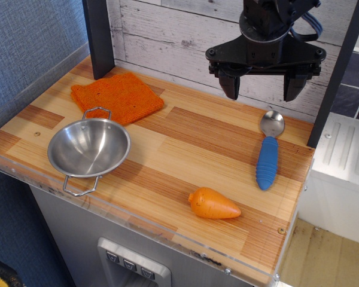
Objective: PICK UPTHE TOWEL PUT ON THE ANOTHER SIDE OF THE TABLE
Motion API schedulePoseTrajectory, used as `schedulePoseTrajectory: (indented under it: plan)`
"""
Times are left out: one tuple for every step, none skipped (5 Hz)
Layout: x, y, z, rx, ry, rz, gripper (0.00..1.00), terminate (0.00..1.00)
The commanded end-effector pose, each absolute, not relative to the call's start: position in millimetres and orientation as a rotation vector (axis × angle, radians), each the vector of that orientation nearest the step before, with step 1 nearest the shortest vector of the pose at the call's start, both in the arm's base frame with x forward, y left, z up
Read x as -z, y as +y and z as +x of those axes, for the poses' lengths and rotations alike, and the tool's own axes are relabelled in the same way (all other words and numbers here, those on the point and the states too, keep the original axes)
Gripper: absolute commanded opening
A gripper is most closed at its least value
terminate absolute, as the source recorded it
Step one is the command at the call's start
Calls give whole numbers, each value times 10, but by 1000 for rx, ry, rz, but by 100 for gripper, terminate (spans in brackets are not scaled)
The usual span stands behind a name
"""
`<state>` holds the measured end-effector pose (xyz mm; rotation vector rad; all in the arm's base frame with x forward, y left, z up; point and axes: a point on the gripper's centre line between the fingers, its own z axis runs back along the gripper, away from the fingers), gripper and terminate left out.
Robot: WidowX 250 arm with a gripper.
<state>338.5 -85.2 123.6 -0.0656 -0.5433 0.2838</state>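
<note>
The steel bowl (88, 147) sits far left of the fingers and nearer the front edge, upright on the table (185, 143), with nothing inside it; its 2 wire handles point front and back. Just behind it, touching or nearly touching the rear handle, the orange towel (118, 97) lies flat at the back left, well apart from the fingers. The plastic carrot (213, 204) lies left of and well forward of them. The gripper (264, 87) hangs above the back right with its 2 fingers (230, 84) spread wide, holding nothing. A blue-handled spoon (268, 151) lies just forward of the gap between them.
</note>
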Motion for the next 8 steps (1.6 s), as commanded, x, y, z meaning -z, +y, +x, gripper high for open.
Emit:
schedulePoseTrajectory:
  plan:
    - [-1236, -852, 3385, -284, -543, -66, 100, 0]
    - [-1342, -352, 3449, -378, -564, 3, 100, 0]
    - [-1357, 138, 3482, -452, -543, 48, 100, 0]
    - [-1344, 380, 3492, -513, -520, 57, 100, 0]
    - [-1294, 613, 3550, -555, -490, 69, 100, 0]
    - [-1242, 895, 3644, -601, -475, 84, 100, 0]
    - [-1196, 1195, 3708, -650, -462, 103, 100, 0]
    - [-1138, 1350, 3684, -682, -448, 132, 100, 0]
